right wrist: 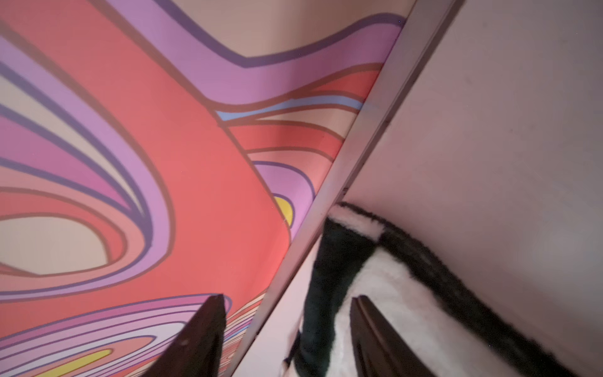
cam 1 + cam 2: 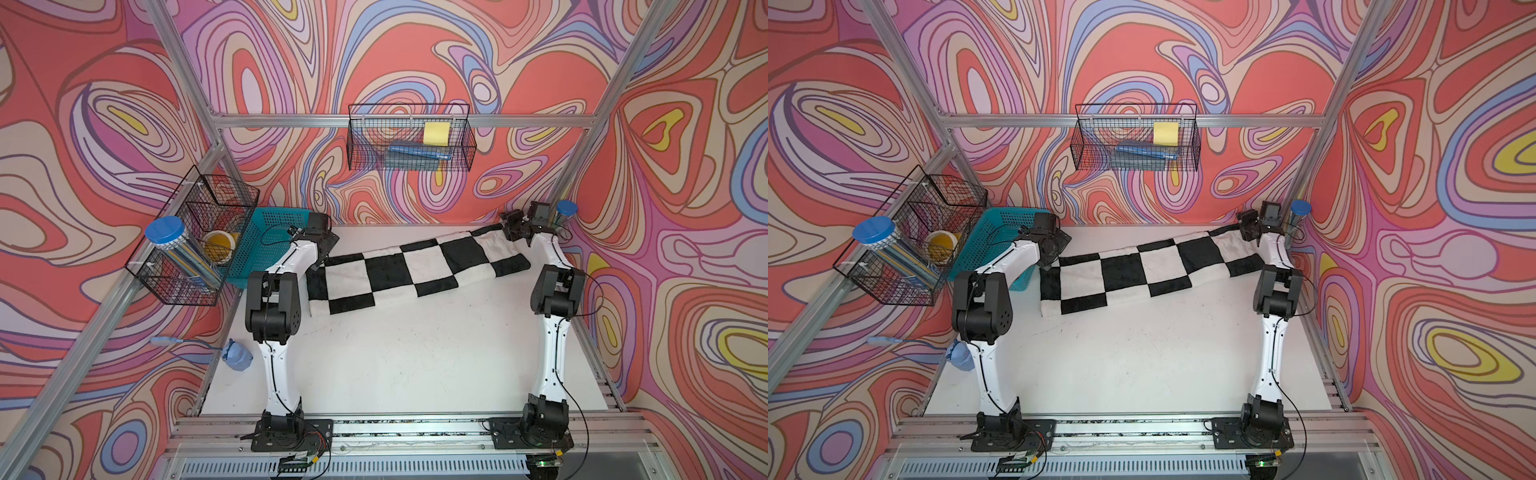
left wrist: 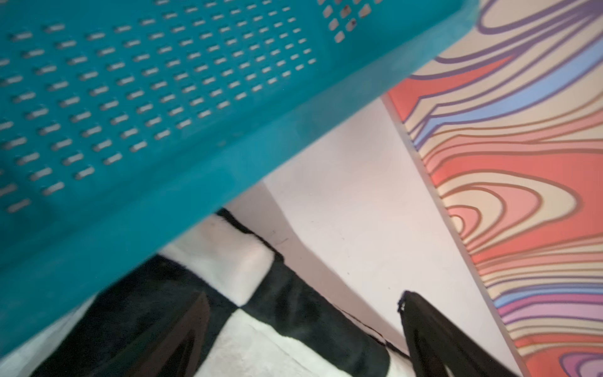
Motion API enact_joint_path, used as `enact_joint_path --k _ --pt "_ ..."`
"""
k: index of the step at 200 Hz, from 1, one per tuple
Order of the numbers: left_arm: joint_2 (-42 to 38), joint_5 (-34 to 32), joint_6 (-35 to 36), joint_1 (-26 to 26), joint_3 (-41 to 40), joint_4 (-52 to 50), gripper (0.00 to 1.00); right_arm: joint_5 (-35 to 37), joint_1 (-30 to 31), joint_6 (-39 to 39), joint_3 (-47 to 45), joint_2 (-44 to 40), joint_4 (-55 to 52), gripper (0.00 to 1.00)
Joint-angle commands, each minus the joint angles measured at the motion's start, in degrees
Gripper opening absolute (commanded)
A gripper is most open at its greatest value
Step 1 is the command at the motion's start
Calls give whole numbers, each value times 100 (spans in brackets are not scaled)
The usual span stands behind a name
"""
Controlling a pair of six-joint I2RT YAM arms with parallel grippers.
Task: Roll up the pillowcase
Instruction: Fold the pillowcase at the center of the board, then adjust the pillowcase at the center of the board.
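Judging by both top views, your pillowcase (image 2: 415, 272) is well along. It lies as a long, narrow band across the far half of the table (image 2: 415, 365), not as an open sheet. It runs slantwise: its left end is nearer and just beside the teal basket (image 2: 272, 224), and its right end sits in the far right corner against the frame rail (image 1: 368, 130). The near edge looks plump and rounded, which suggests wound layers. You cannot tell from here how many turns it has or how tight they are.

The band is fairly even. Its left end shows about the same rows of squares and spreads about as wide as the right end. I would count neither side as looser; probably still to do: tighten the band or give it another turn so both ends still match.

Your left gripper (image 3: 303, 293) hovers over the left end with jaws spread wide, grasping nothing; the fabric shows below them, unpinched. Your right gripper (image 1: 288, 296) is above the right end with jaws apart too, one finger over the white plush, and it clamps nothing.
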Motion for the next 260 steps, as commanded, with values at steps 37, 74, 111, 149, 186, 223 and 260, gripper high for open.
enact_joint_path --k 37,74,111,149,186,223,260 --pt "-436 766 1202 -568 66 -526 0 -526 231 -1010 -1316 -1276 -1061 0" --pt "-458 965 1191 -632 -1021 -798 0 -257 920 -1737 -2888 -1979 -1516 0" --pt "-238 796 1280 -636 -1328 -1594 0 291 1477 -2008 -3218 -1882 -2312 0" --pt "38 1282 1416 -643 -1577 -2131 0 784 1523 -2043 -2965 -1578 -2819 0" --pt "-186 1627 1589 -822 -2292 -2419 0 785 1556 -2225 -2022 -973 -3436 0" --pt "-436 2308 1524 -1331 -3314 -2387 0 695 1599 -2344 -1553 -736 -3611 0" --pt "-1023 3334 1228 -2377 -4146 -2094 0 532 1843 -2523 -313 -5 -4099 0"
